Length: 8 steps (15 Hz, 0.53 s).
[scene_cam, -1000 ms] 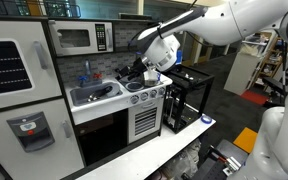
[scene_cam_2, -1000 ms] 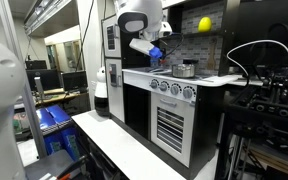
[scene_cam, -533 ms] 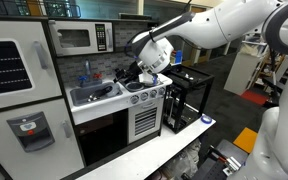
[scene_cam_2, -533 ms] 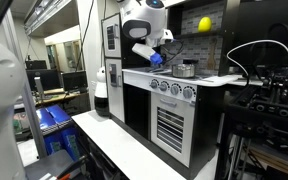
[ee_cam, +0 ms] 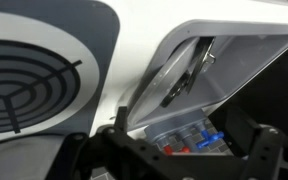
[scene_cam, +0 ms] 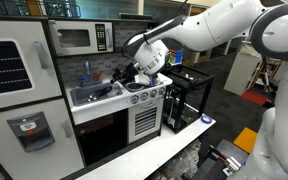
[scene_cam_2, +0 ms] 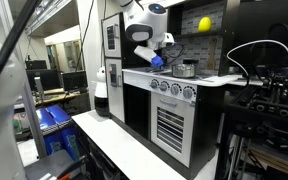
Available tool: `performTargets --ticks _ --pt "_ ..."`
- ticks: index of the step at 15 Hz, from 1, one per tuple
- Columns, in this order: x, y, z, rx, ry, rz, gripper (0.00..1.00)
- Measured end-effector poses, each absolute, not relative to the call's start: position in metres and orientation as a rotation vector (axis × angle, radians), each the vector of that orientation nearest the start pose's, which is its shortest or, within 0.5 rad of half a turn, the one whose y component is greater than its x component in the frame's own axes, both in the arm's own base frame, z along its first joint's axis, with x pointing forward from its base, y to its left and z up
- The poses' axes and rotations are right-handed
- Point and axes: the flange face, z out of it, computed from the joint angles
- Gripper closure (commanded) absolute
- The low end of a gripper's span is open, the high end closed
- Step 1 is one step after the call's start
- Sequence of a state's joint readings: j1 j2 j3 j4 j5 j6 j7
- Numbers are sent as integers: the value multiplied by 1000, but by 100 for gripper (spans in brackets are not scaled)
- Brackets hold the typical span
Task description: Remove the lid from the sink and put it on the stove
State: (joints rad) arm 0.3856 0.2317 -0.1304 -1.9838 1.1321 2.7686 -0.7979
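Right now we judge the step in hand to be the reach for the lid (ee_cam: 176, 78); nothing is lifted yet. The lid lies inside the sink (ee_cam: 246, 52), tilted against the basin wall nearest the stove (ee_cam: 29, 88), and in an exterior view it shows as a pale grey disc at the stove end of the basin. The gripper (ee_cam: 191, 140) hangs over the strip of counter (ee_cam: 134, 45) between stove and sink. Its fingers (ee_cam: 118, 142) stand wide apart with nothing between them.

To do this well, we would carry the gripper further along the counter, away from the stove, until the open fingers straddle the lid's raised rim or its handle. We cannot tell from the wrist view which of the two offers the better hold. Because the lid leans, we would turn the wrist to match its tilt and come down slowly, so that one finger slips between lid and basin wall without scraping. A firm close before lifting matters, since a thin lid may pivot out of the grip. The lift must clear the sink's edge before we travel back toward the burners.

Against the frame a second ago, the gripper (scene_cam: 130, 76) has dropped and shifted from above the stove toward the sink side of the counter, and the arm has swung with it. The lid rests where it did.
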Motion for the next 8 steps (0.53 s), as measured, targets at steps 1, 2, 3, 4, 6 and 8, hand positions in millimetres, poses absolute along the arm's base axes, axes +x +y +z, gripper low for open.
performTargets --ticks 1,2,3,4,6,8 --pt "617 125 394 -2515 -126 -857 0" --pt "619 126 393 -2514 -126 -857 0" --pt "621 127 392 -2514 -127 -857 0" --pt "622 128 392 -2513 -128 -857 0" --pt "626 130 390 -2512 -124 -853 0" --pt "627 131 386 -2508 -101 -842 0"
